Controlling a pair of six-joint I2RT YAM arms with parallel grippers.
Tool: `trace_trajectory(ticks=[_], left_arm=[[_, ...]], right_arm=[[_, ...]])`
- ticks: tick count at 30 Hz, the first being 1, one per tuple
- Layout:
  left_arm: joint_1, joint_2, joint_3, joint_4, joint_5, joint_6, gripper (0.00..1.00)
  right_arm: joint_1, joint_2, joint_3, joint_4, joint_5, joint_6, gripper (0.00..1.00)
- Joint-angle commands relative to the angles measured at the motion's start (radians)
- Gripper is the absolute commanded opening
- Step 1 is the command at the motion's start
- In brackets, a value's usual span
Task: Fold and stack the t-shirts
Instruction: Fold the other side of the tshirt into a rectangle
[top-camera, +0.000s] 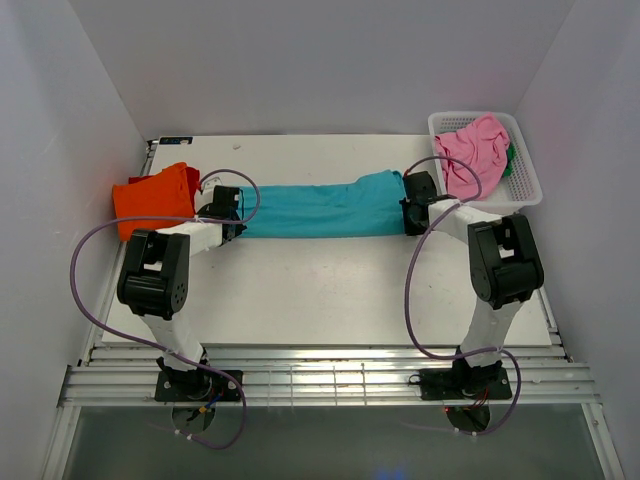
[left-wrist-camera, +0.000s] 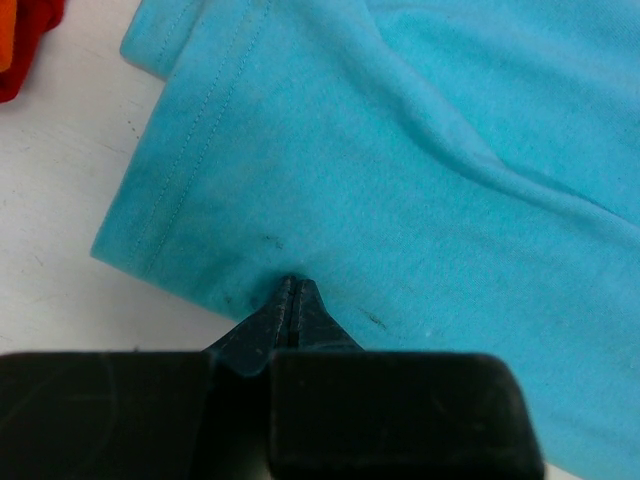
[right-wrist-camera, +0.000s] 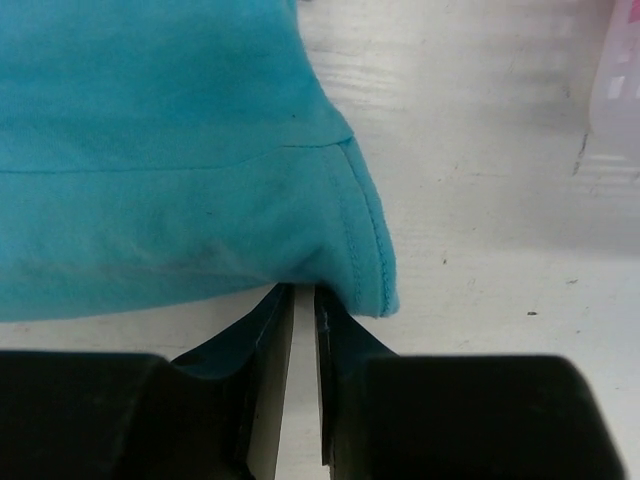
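Left jaws: shut tight, tips pinched on the near edge of the teal t-shirt (left-wrist-camera: 420, 170), close to a stitched hem at its left end. No gap shows between them.

Right jaws: narrow, with a slit of white bench (top-camera: 320, 290) showing between them. The tips sit right at the shirt's near right corner, under a stitched hem. Whether they have any cloth between them I cannot tell.

The teal t-shirt lies on the bench as one long band running left to right between the two arms, mostly flat with a few soft creases.

Step in hand, as I judge it: take both ends of the teal band so it can be folded.
- The right jaws want to bite past the hem and through every layer, not just nip the corner.
- Match the left pinch in depth, or the band will skew.
- Lift both ends level and keep light tension, so the middle does not sag or bunch.
- Keep the left end off the orange t-shirt (top-camera: 152, 200), which lies just beside it.

Count:
- T-shirts: three sure. One teal, mid-bench. One orange, far left, folded fairly neatly. One pink (top-camera: 475, 150), heaped in the basket (top-camera: 528, 190) at far right.
- Green cloth (top-camera: 511, 163): one scrap showing beside the pink; too little shows to call it a shirt.
- Baskets: one.
- Arms: two.
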Motion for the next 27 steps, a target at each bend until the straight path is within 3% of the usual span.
trace_trajectory(ticks=[1,11,17,20,23,24,25,27], left_arm=[[0.008,-0.032,-0.007,-0.073,0.002,0.013,0.00],[0.012,-0.043,-0.006,-0.082,-0.003,0.019,0.00],[0.005,-0.083,0.006,-0.008,0.125,0.031,0.01],[0.004,-0.118,0.017,0.054,0.200,0.053,0.08],[-0.007,-0.146,0.034,0.079,0.218,0.068,0.16],[-0.010,-0.152,0.040,0.079,0.212,0.072,0.36],[-0.011,-0.168,0.042,0.115,0.202,0.077,0.49],[-0.015,-0.187,0.039,0.125,0.156,0.092,0.68]], right_arm=[[0.000,0.039,0.067,0.020,0.102,-0.010,0.20],[-0.003,0.079,0.142,-0.005,0.298,-0.049,0.20],[-0.003,-0.075,0.113,-0.003,0.207,-0.041,0.21],[-0.003,-0.160,0.114,-0.003,0.118,-0.049,0.22],[-0.003,-0.230,0.121,0.018,0.023,-0.052,0.21],[-0.003,-0.249,0.125,0.024,0.004,-0.052,0.21],[-0.003,-0.251,0.137,0.029,-0.017,-0.053,0.15],[-0.003,-0.230,0.160,0.017,-0.060,-0.053,0.08]])
